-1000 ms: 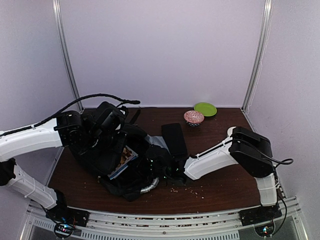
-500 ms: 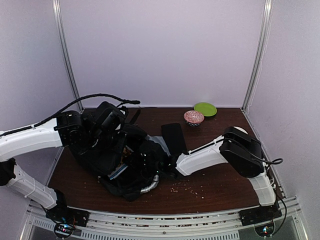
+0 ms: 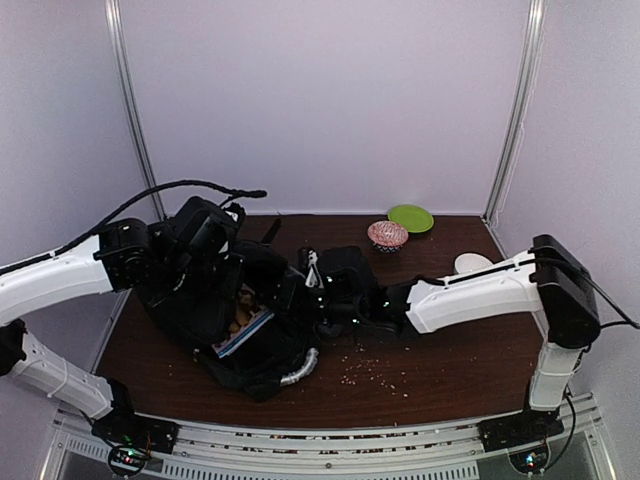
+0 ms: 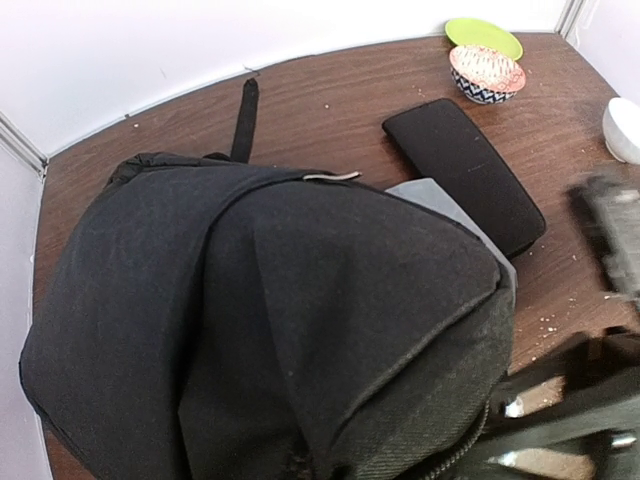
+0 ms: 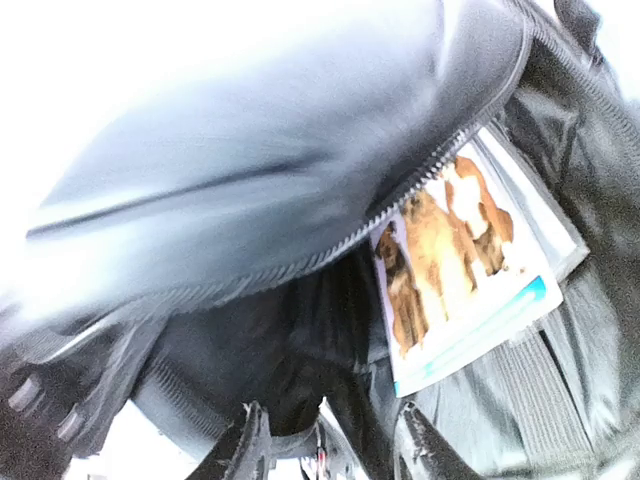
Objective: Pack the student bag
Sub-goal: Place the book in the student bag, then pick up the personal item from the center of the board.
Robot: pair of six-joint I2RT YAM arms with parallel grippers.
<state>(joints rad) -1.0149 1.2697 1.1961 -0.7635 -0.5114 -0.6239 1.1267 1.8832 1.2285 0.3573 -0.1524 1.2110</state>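
Note:
The student bag (image 3: 205,305) lies at the table's left, black, with a silvery handle (image 3: 300,371) at its near end. Its mouth gapes, and a book with dogs on the cover (image 3: 240,322) (image 5: 450,255) lies inside. My left gripper (image 3: 205,240) is at the bag's far top edge and holds the flap up. Its fingers are hidden under black fabric (image 4: 280,330) in the left wrist view. My right gripper (image 3: 306,290) (image 5: 333,452) hovers at the bag's open mouth, jaws apart, with dark bag fabric just beyond the fingertips.
A flat black case (image 3: 350,272) (image 4: 465,170) lies right of the bag, over a grey pouch (image 4: 440,195). Behind are a patterned bowl (image 3: 387,235), a green plate (image 3: 411,217) and a white bowl (image 3: 468,263). Crumbs (image 3: 370,372) dot the near table.
My right gripper shut, then opened, and moved from the bag's inside to its right edge as the arm drew back. The left arm lifted the flap slightly back and left.

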